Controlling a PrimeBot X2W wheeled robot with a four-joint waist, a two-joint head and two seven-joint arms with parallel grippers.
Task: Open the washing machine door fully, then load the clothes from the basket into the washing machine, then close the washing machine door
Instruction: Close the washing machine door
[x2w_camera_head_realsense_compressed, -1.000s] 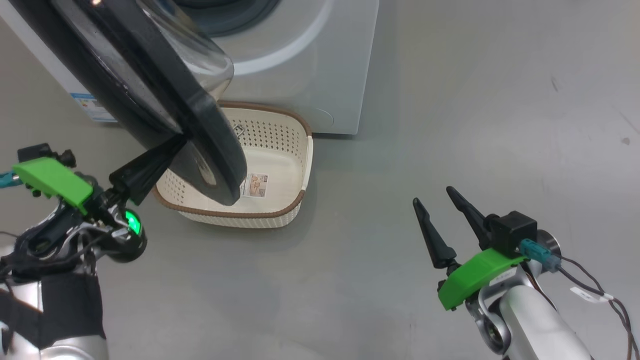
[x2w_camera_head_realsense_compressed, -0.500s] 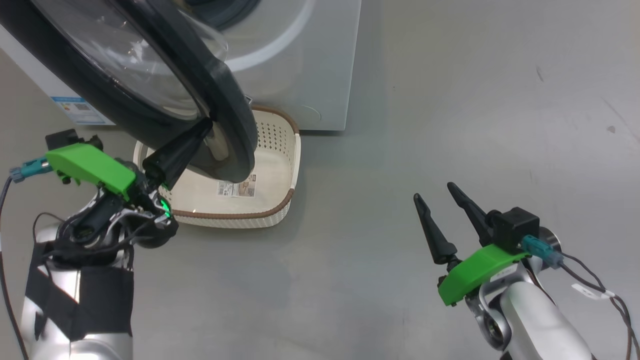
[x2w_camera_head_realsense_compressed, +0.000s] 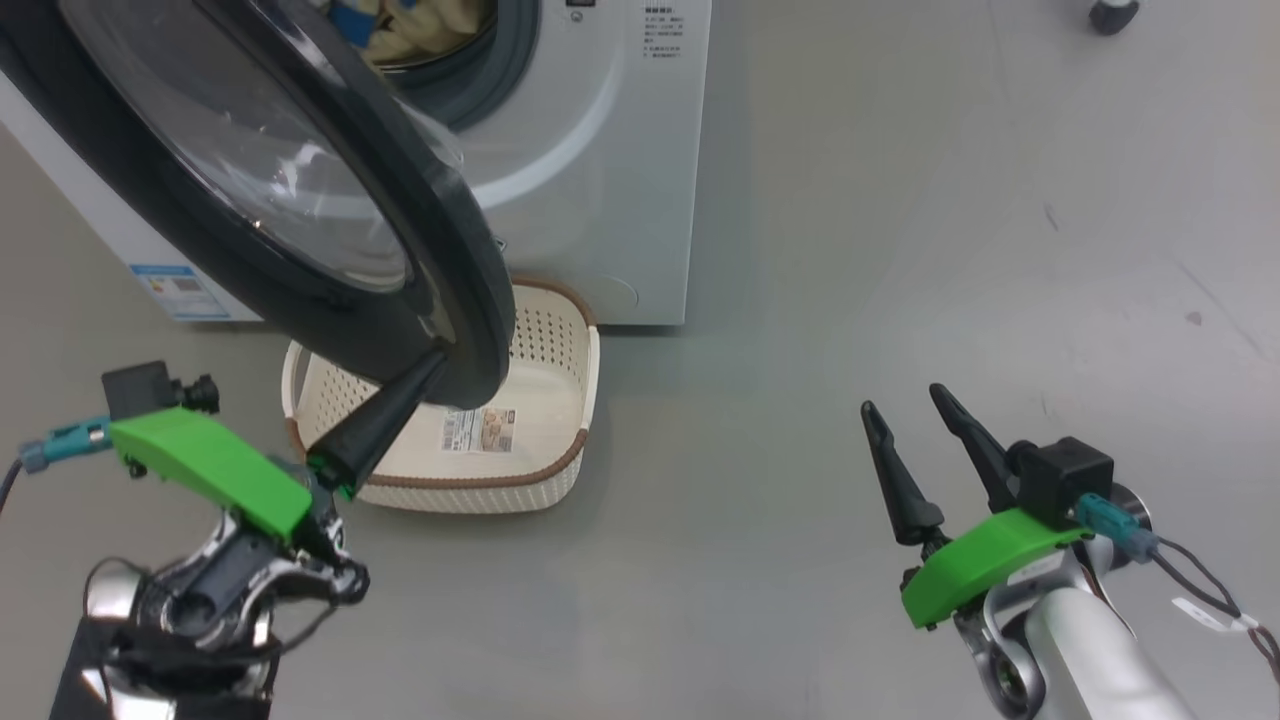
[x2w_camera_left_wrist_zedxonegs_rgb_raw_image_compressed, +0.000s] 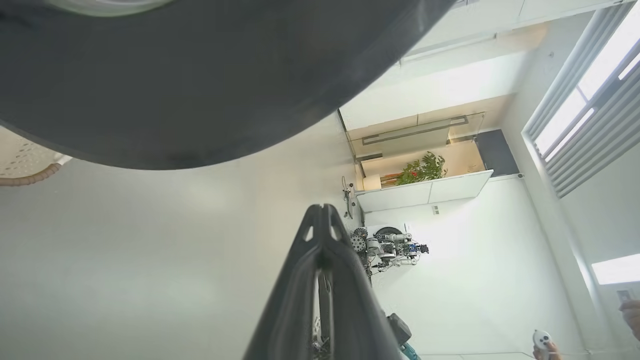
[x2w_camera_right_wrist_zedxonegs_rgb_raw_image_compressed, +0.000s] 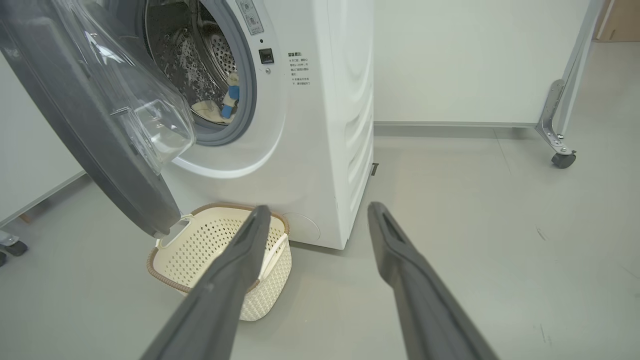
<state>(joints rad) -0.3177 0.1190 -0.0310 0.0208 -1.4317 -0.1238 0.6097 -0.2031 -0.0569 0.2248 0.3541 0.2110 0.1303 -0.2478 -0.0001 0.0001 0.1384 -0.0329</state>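
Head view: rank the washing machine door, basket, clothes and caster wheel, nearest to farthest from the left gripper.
1. washing machine door: its lower rim is right by the left gripper.
2. basket: just below it.
3. clothes: higher up, behind the door.
4. caster wheel: far top right.

White front-loading washing machine (x2w_camera_head_realsense_compressed: 600, 150) standing on the floor, washing machine door (x2w_camera_head_realsense_compressed: 300, 200) swung partway open, its glossy black rim and clear domed glass hanging over the basket (x2w_camera_head_realsense_compressed: 470, 498). Cream-yellow clothes (x2w_camera_right_wrist_zedxonegs_rgb_raw_image_compressed: 220, 107) with a blue patch lying inside the perforated steel drum. Cream perforated basket, brown-rimmed, label sticker showing on its bare bottom, sitting on the floor just before the machine's front.
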